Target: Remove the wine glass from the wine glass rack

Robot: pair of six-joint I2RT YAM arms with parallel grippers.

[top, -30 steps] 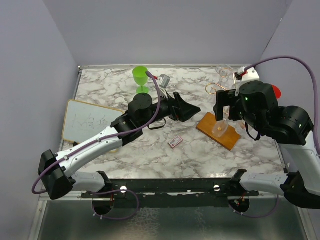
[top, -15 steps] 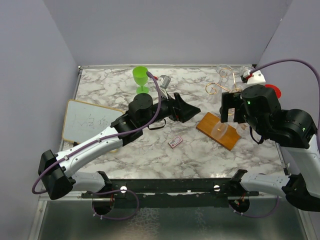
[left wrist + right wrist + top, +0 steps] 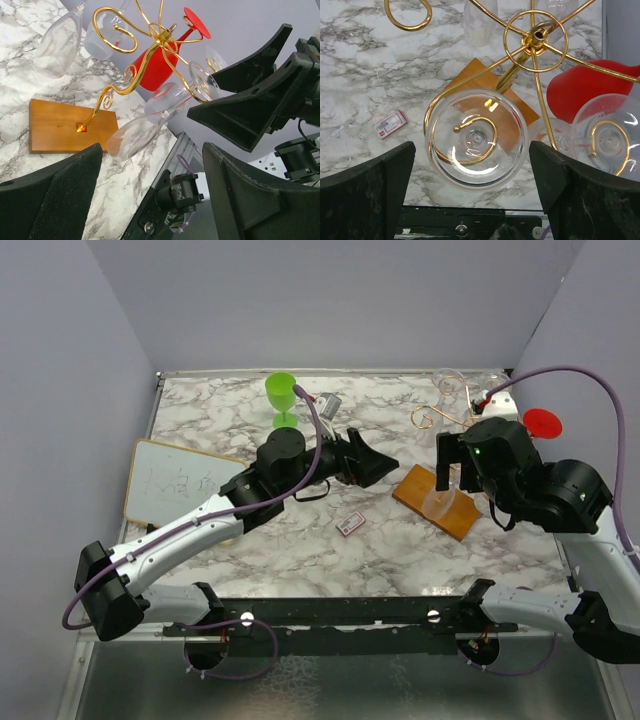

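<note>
TABLETOP RIG: The right arm folds in from the table's right side, wrist turned down, so the right gripper [image 3: 452, 472] hangs over the wine glass rack [image 3: 414, 490] w/ fingers spread wide. Seen straight down by the wrist cam, the two black fingers [image 3: 367, 195] flank the round foot of a clear wine glass [image 3: 476, 137], which hangs bowl-down on one gold curl of the rack. Marble shows btw. each finger & the foot's rim; how far above the foot they sit can't be judged.

The left arm reaches diagonally over the marble table [image 3: 230, 425], sharply bent at the elbow. Its left gripper [image 3: 378, 462] points sideways at the rack from just beside the wooden base, fingers likewise parted w/ nothing btw. them.

In the overhead view the right wrist covers most of the gold wire, & the glass reads only as a faint shimmer above the base. The right wrist cam's top edge cuts off other clear glasses, & a red glass [image 3: 572, 90] sits partly behind wire & a second clear foot. The left wrist cam's frame is tilted, its right half blocked by black gripper parts.

Elsewhere: a green glass [image 3: 281, 395] upright at the far edge, a whiteboard [image 3: 175, 483] at left, a small card [image 3: 349, 524] near ctr
</note>
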